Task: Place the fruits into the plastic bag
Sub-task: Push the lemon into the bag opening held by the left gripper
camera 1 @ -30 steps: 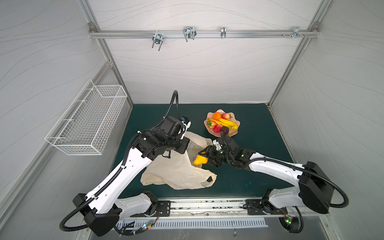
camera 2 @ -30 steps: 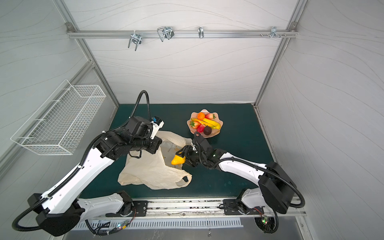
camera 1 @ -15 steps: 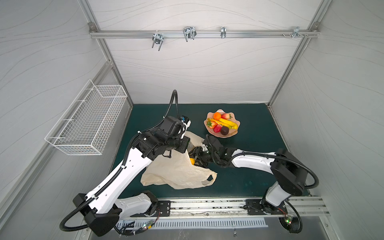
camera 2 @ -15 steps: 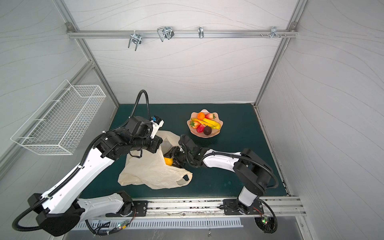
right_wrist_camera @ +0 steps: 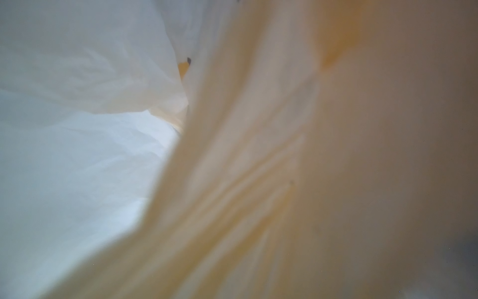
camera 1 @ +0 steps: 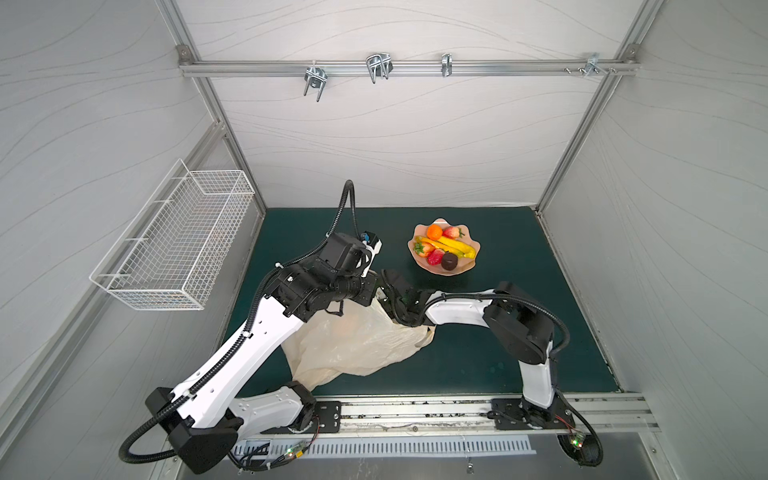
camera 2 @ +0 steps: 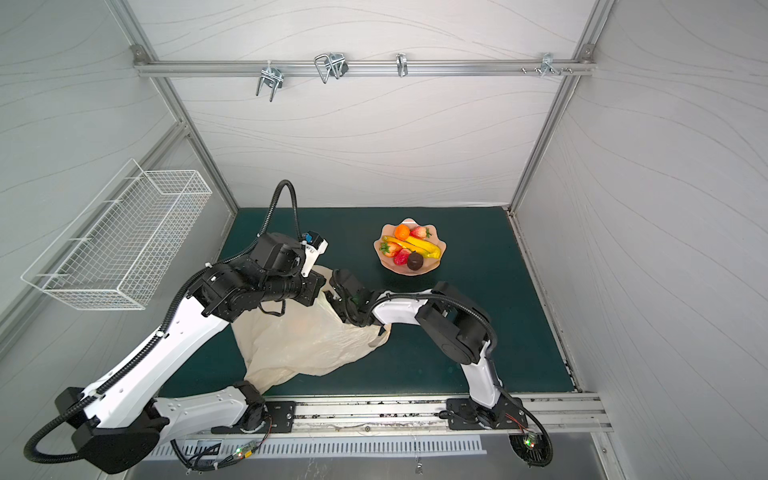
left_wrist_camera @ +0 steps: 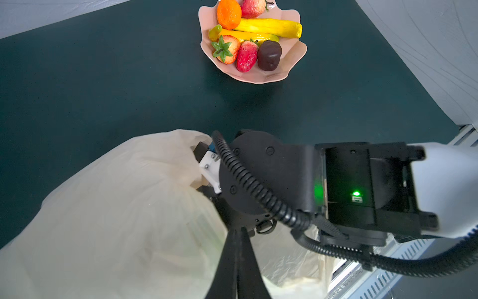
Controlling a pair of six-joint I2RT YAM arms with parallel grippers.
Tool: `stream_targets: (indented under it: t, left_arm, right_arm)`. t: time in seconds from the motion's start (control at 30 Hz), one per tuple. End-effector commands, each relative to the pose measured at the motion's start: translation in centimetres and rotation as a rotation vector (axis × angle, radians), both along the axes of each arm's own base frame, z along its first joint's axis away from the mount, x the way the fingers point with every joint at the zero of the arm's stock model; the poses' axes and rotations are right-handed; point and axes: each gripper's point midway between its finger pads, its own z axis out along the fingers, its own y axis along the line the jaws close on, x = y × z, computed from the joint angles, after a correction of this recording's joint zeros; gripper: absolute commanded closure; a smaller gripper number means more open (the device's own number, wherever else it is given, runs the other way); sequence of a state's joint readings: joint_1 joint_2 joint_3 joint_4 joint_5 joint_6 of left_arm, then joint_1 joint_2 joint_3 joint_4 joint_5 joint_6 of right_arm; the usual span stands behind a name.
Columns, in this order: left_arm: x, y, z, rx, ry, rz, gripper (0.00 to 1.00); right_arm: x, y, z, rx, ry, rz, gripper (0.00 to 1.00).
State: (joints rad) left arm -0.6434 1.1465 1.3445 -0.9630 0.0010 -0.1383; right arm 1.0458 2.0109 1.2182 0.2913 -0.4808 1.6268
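The plastic bag (camera 1: 353,345) (camera 2: 299,345) lies crumpled on the green mat, with its mouth raised toward the bowl. My left gripper (left_wrist_camera: 236,230) is shut on the bag's upper edge and holds it up (camera 1: 372,292). My right arm's wrist (camera 1: 401,297) (camera 2: 349,295) reaches into the mouth; its fingers are hidden under the film. The right wrist view shows only bag film (right_wrist_camera: 77,168) and a yellow bit of fruit (right_wrist_camera: 184,67). In the pink bowl (camera 1: 465,270) (left_wrist_camera: 292,62) lie an orange (camera 1: 434,231), two bananas (camera 1: 453,247), strawberries (camera 1: 435,257) and a dark ball (camera 1: 449,261).
A white wire basket (camera 1: 178,249) hangs on the left wall. Metal hooks (camera 1: 378,68) sit on the overhead bar. The arms' base rail (camera 1: 415,415) runs along the mat's front edge. Bare green mat (camera 1: 519,332) lies right of the bag.
My right arm has swung left and pushed into the bag's mouth, carrying a yellow fruit that no longer shows in the top views. The left arm has stayed put.
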Motion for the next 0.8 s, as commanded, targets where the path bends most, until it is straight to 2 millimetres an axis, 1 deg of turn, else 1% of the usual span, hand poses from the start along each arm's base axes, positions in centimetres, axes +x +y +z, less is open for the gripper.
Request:
stream_targets:
  t: [0.0, 0.17, 0.23, 0.3, 0.33, 0.43, 0.47, 0.5, 0.53, 0.57, 0.7, 0.73, 0.77]
  left_arm:
    - [0.7, -0.3, 1.0, -0.033, -0.052, 0.002, 1.0]
    - [1.0, -0.5, 0.6, -0.038, -0.046, 0.007, 1.0]
    - [1.0, -0.6, 0.5, -0.041, -0.044, 0.009, 1.0]
    - [1.1, -0.5, 0.5, -0.04, -0.047, 0.013, 1.0]
    - [1.1, -0.5, 0.5, -0.037, -0.048, 0.014, 1.0]
    - [1.0, -0.2, 0.4, -0.03, -0.042, 0.025, 1.0]
    - [1.0, 0.0, 0.4, -0.028, -0.041, 0.03, 1.0]
    - [0.9, 0.1, 0.5, -0.026, -0.04, 0.038, 1.0]
    - [0.8, 0.4, 0.7, -0.026, -0.04, 0.048, 1.0]
    - [0.8, 0.6, 0.8, -0.024, -0.037, 0.061, 1.0]
    - [0.5, 2.0, 1.8, -0.022, -0.019, 0.147, 1.0]
    - [0.5, 2.3, 2.1, -0.028, -0.008, 0.176, 0.89]
    - [0.3, 2.5, 2.3, -0.037, 0.004, 0.196, 0.75]
  right_arm:
    - [-1.7, 1.3, -0.7, 0.0, 0.078, 0.042, 0.47]
    - [-2.1, 1.2, -2.2, -0.03, 0.11, 0.048, 0.42]
    - [-2.1, 1.2, -2.4, -0.032, 0.115, 0.05, 0.42]
    - [-2.2, 1.3, -2.3, -0.028, 0.113, 0.059, 0.39]
    - [-2.3, 1.4, -2.2, -0.023, 0.112, 0.07, 0.36]
    - [-2.4, 1.6, -1.8, -0.004, 0.104, 0.084, 0.22]
    - [-2.2, 1.6, -1.5, 0.008, 0.096, 0.086, 0.18]
    - [-2.2, 1.5, -1.2, 0.017, 0.086, 0.088, 0.13]
    - [-2.0, 1.3, -0.9, 0.021, 0.076, 0.086, 0.05]
    - [-1.8, 1.2, -0.6, 0.027, 0.061, 0.083, 0.01]
    - [-1.1, 0.5, 0.5, 0.032, 0.023, 0.081, 0.01]
    - [-1.0, 0.3, 0.7, 0.034, 0.015, 0.082, 0.01]
    - [-0.9, 0.3, 0.9, 0.038, 0.011, 0.083, 0.01]
